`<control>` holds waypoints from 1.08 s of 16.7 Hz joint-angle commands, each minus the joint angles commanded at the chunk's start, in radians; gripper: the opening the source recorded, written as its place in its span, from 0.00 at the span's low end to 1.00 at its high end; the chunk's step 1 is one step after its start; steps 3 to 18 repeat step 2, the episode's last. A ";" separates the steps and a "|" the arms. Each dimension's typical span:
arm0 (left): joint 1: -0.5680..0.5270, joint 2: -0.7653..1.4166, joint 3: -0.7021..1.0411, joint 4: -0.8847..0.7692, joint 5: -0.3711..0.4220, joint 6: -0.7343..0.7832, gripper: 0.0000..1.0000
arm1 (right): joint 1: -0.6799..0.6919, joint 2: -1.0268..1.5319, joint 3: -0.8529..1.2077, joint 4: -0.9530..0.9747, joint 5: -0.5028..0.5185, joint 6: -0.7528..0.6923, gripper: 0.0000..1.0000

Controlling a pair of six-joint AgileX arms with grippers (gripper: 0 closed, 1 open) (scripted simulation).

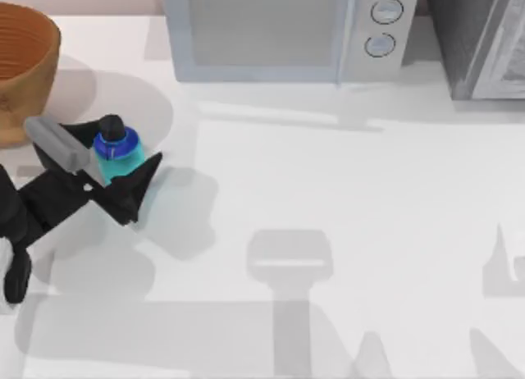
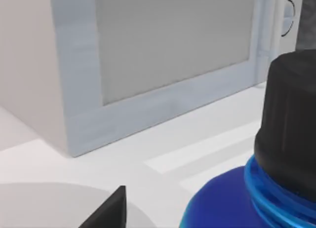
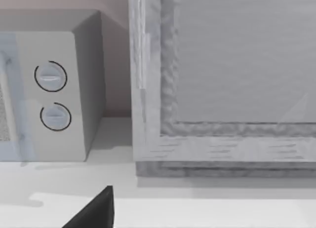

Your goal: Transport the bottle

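Bottle [image 1: 117, 152] stands near the table's [image 1: 344, 198] left edge, toward the far left corner, just beside the wooden bowl [image 1: 25, 67] and well left of the microwave [image 1: 279, 30]. Left gripper [image 1: 123, 170] is at the bottle: one dark finger runs along its near-right flank to a tip at the right, a grey part of the hand sits on its left, so the fingers appear open around the turquoise body, not yet holding it. The left wrist view agrees, with the black cap [image 2: 291, 134] and blue shoulder [image 2: 222, 203] very close to the camera and a dark fingertip [image 2: 111, 210] alongside. Whether the base is off the table cannot be told. Right arm parked toward the table's right side; its wrist view shows one dark fingertip [image 3: 94, 210], fingers' state cannot be told. Handling, as a judgement: small, rigid, probably light; smooth round wall could slip or twist in a two-finger pinch, so grip the mid-body below the shoulder, not the cap, and keep it upright. No brand, label or legible writing on the bottle; the microwave carries two unmarked round dials [image 1: 384, 26].
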 joint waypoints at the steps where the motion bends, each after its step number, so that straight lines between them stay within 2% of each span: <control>1: 0.000 0.000 0.000 0.000 0.000 0.000 1.00 | 0.000 0.000 0.000 0.000 0.000 0.000 1.00; 18: 0.000 0.000 0.000 0.000 0.000 0.000 1.00 | 0.000 0.000 0.000 0.000 0.000 0.000 1.00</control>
